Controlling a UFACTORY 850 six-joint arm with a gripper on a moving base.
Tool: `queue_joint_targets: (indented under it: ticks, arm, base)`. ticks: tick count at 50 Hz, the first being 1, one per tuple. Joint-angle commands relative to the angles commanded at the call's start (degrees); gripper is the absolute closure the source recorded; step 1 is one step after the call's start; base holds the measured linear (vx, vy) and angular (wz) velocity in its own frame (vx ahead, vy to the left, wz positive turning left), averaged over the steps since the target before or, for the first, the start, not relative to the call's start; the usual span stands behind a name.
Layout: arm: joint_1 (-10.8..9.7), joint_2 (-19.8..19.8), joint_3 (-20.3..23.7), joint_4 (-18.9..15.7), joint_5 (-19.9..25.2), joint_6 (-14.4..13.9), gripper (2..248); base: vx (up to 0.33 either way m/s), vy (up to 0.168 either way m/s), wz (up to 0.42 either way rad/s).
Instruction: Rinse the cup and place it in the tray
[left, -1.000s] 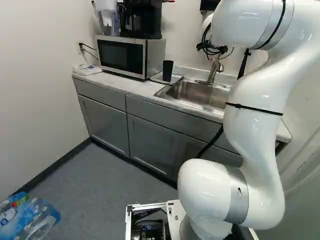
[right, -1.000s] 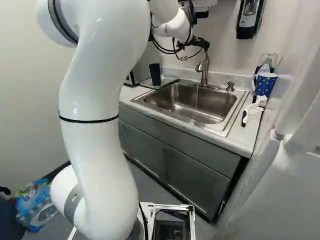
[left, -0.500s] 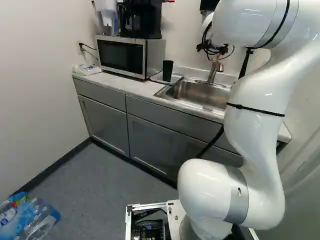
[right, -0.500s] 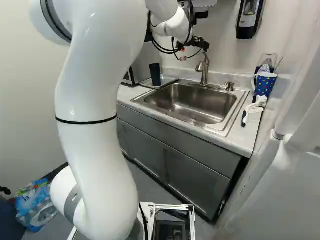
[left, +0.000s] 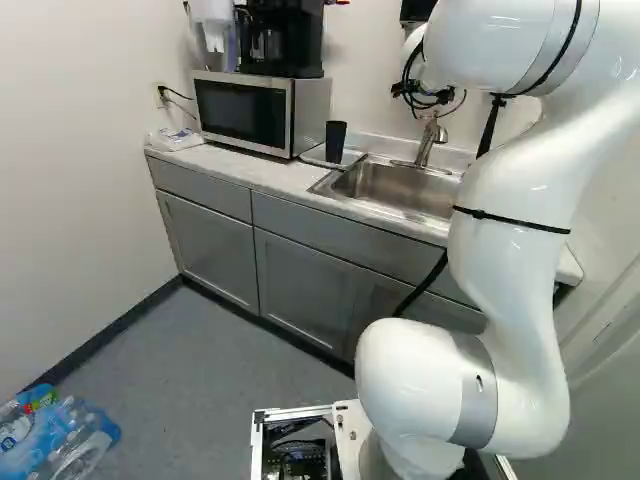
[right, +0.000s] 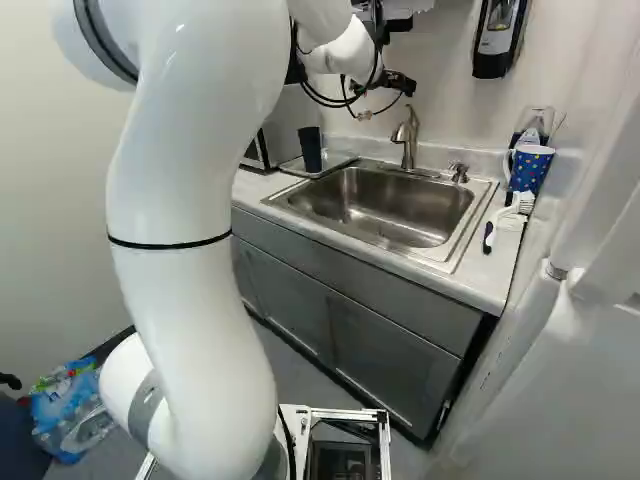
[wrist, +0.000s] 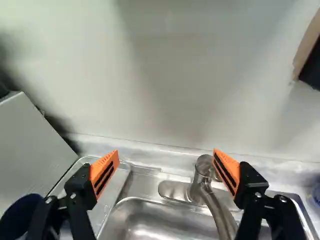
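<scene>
Pale surface (left: 235, 170) carries the tray (right: 337, 163), and the dark cup (right: 311, 150) stands upright there, so placing looks done; rinsing I can't confirm. Spread and empty, my fingers (wrist: 104, 172) hang near the tap (wrist: 204, 172). Probably only withdrawing remains.

brushed metal sink (right: 420, 225), glossy white plastic-looking arm (right: 185, 300)

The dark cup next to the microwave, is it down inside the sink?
No, the dark cup stands upright on the tray beside the sink.
</scene>
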Motion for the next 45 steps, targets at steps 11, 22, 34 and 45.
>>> queue_joint_targets:
  ticks: [11, 22, 34, 45]
  arm:
    - [1.4, 1.3, 1.5, 0.0, 0.0, 0.0, 3]
    - [2.8, 2.7, 3.1, 0.0, -0.2, 0.0, 3]
    - [4.2, 5.0, 5.8, 0.0, -2.6, 0.0, 3]
    - [4.8, 8.0, 9.1, 0.0, -5.6, 0.0, 3]
  base:
    - [0.000, 0.000, 0.000]
    - [0.000, 0.000, 0.000]
    - [0.000, 0.000, 0.000]
    - [0.000, 0.000, 0.000]
